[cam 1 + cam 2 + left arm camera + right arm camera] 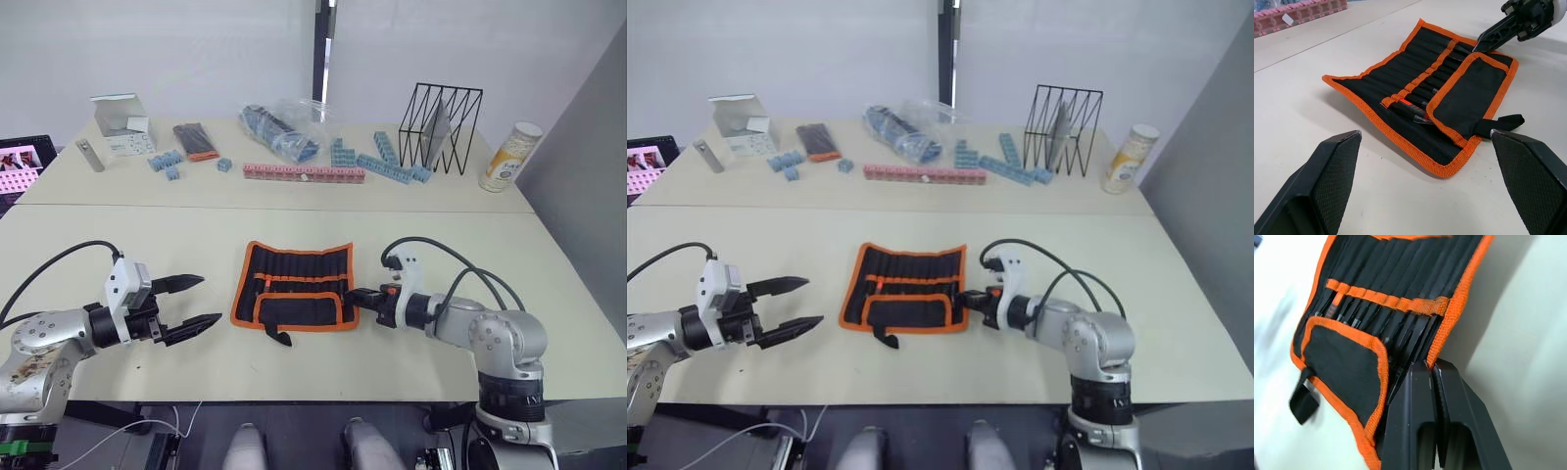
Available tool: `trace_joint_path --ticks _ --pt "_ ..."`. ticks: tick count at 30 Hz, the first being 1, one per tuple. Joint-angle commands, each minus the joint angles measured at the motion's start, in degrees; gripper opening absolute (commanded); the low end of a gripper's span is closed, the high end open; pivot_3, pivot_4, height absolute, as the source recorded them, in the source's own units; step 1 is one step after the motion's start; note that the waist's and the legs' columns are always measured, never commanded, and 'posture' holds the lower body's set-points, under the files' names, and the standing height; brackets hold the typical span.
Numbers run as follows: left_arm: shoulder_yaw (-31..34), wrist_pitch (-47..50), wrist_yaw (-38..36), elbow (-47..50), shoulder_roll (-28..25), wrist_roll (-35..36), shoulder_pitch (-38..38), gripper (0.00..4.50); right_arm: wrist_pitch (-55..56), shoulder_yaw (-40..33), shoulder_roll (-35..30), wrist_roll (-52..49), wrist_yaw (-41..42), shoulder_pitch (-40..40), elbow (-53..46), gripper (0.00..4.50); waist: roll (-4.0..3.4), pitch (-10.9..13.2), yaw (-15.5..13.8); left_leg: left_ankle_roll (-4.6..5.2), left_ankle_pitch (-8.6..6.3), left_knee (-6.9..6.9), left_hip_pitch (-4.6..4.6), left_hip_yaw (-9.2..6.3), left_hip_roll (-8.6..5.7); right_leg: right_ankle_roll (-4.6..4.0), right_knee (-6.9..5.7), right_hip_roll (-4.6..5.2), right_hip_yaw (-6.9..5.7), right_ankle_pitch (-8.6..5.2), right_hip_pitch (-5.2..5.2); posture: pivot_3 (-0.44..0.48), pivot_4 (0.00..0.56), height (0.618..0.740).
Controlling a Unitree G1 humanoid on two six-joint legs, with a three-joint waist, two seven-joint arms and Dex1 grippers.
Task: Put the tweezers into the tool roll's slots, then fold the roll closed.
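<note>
While the roll (294, 285) lies open at frame centre, tweezers (1418, 100) in its slots, the right gripper (355, 297) touches its right edge, fingers pressed together; the left gripper (191, 305), lower left, is spread.

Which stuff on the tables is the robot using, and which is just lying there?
Using:
tool roll, lying open
tweezers, in the slots
right gripper, at the roll's edge
left gripper, jaws open

Just lying there:
blue blocks
pink strip
wire rack
bottle
white box

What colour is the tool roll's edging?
Orange, around the black tool roll; clearest in the left wrist view.
</note>
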State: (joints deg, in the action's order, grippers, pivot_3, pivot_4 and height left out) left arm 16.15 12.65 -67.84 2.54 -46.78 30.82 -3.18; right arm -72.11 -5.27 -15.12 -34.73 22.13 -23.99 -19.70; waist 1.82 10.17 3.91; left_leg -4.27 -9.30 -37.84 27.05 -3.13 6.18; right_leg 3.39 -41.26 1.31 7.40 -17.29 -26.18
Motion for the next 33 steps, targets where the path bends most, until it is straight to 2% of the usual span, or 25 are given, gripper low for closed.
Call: trace_joint_path --ticks 1,3,14,24,33 --pt "0.2 -0.8 -0.6 0.3 -0.4 -0.1 -0.5 4.5 5.1 3.6 -2.0 1.6 0.3 -0.4 -5.9 0.03 0.0 0.0 0.1 0.0 0.0 0.0 -0.01 0.0 0.0 -0.01 0.0 0.0 0.0 0.0 0.0 0.0 0.15 0.663" --pt "0.1 -0.7 -0.8 0.2 -0.4 -0.2 -0.6 4.5 5.8 5.7 -3.2 3.1 -0.7 -1.3 -7.2 0.03 0.0 0.0 0.0 0.0 0.0 -0.01 -0.02 0.0 0.0 -0.01 -0.01 0.0 0.0 0.0 0.0 0.0 0.15 0.663" --pt "-0.9 -0.1 -1.7 -0.3 -1.2 -0.6 -1.2 4.5 0.0 10.5 1.6 3.4 -7.5 -9.0 -10.3 0.03 0.0 0.0 -0.1 0.01 0.0 -0.01 0.03 -0.03 0.0 -0.02 0.0 0.0 -0.04 0.01 -0.01 0.0 0.15 0.663" --pt "-1.0 0.2 -2.3 -0.3 -1.5 -1.1 -1.3 4.5 -0.9 13.6 11.5 6.4 -13.2 -10.2 -3.4 0.03 0.01 0.0 0.0 0.01 0.01 -0.01 0.01 -0.05 0.01 -0.03 -0.06 0.0 -0.07 0.03 -0.02 0.0 0.15 0.663" --pt "-1.2 0.5 -2.2 -0.1 -1.5 -1.4 -1.4 4.5 5.9 19.5 18.0 11.5 -13.2 -11.4 7.6 0.03 0.02 0.0 0.1 0.01 0.01 -0.02 -0.01 -0.07 0.01 -0.03 -0.3 0.0 -0.12 0.02 -0.09 0.0 0.15 0.663"
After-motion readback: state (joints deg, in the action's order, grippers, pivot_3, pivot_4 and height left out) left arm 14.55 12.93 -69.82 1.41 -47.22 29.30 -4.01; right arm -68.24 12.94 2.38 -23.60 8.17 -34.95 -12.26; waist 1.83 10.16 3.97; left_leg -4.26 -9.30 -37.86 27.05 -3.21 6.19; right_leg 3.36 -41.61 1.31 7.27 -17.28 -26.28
